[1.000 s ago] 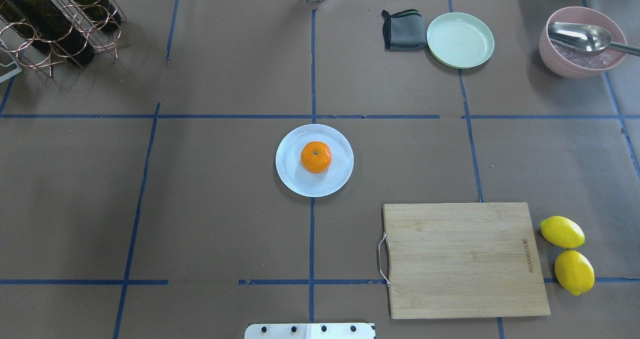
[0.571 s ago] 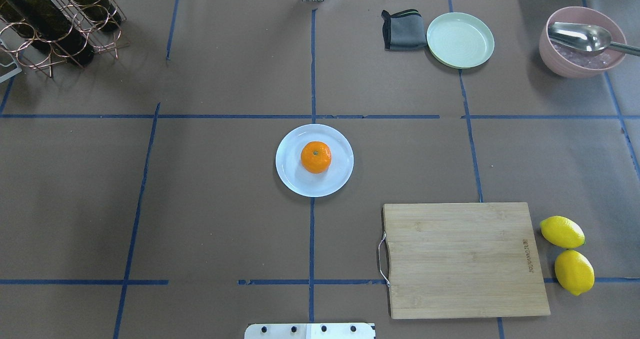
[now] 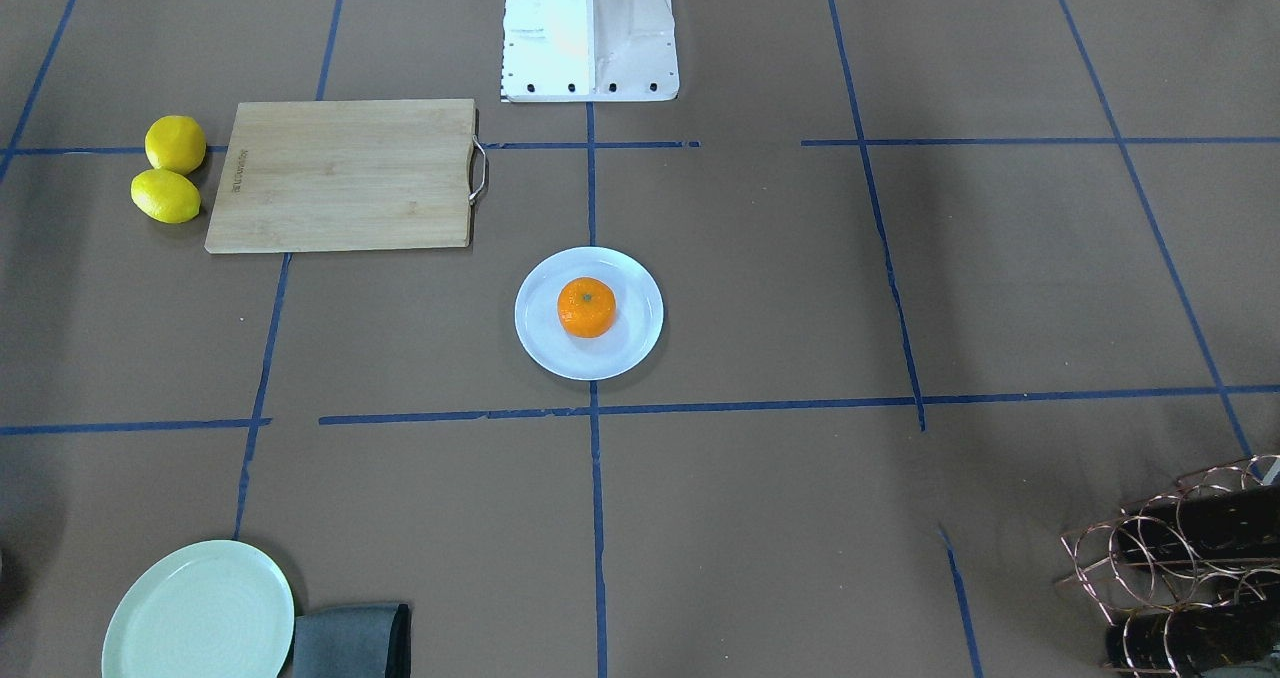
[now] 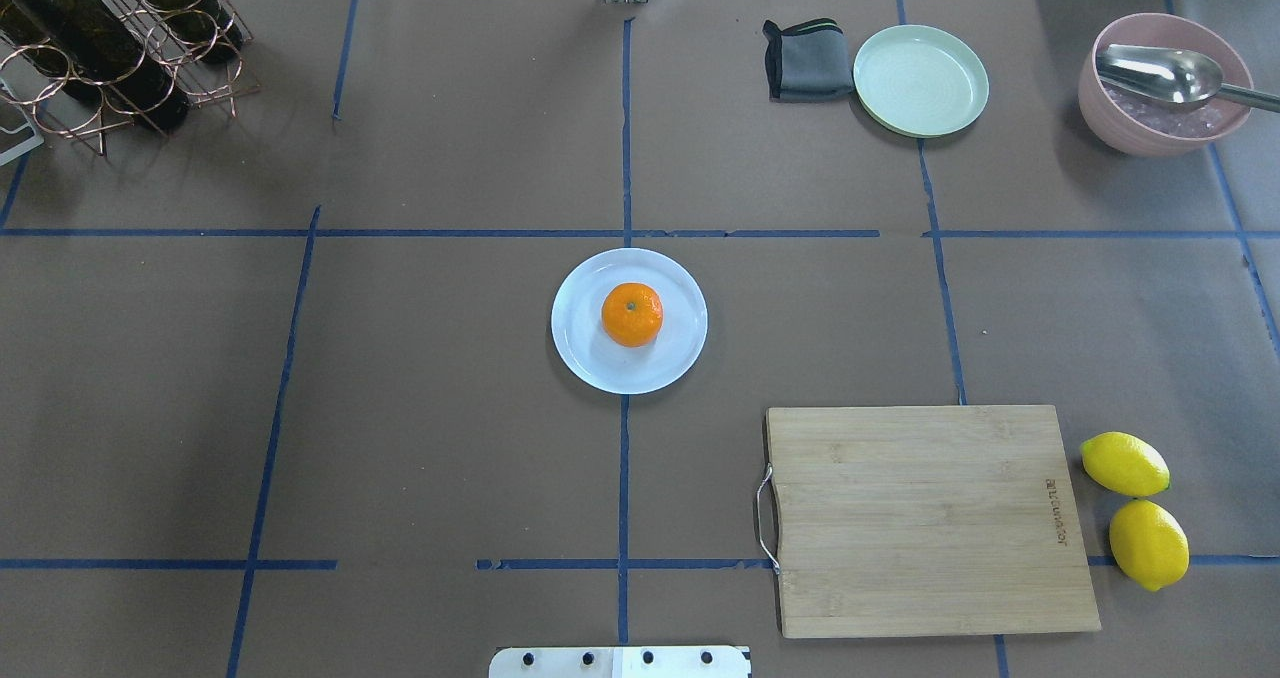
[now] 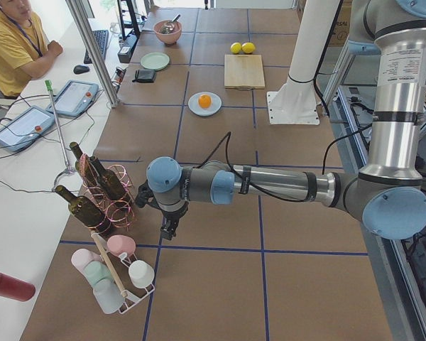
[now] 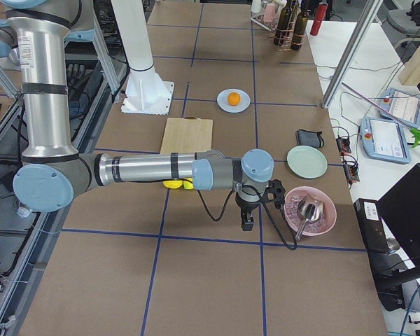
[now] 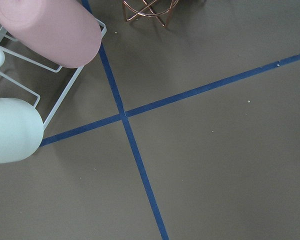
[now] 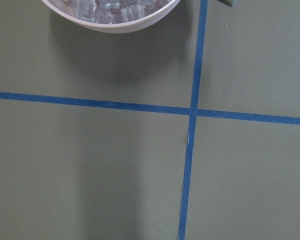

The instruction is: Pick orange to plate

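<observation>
Orange [image 4: 631, 314] on plate [image 4: 590, 363], desk [image 4: 400, 358] centre. Left fingers [image 5: 167, 229], right fingers [image 6: 246, 222] well apart from it at opposite ends, neither clearly nearer; apart or together: cannot tell.

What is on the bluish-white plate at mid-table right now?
One orange sits on the plate, roughly centered, stem spot up. Nothing else is on it. The patch beneath the fruit is covered.

one orange [image 4: 631, 314], two plates [image 4: 590, 363] [image 4: 920, 80] (one green), two lemons [image 4: 1124, 463] [image 4: 1148, 544]

Left arm [image 5: 270, 186] horizontal, left gripper [image 5: 168, 229] down; right arm [image 6: 140, 169], right gripper [image 6: 247, 224] likewise.
</observation>
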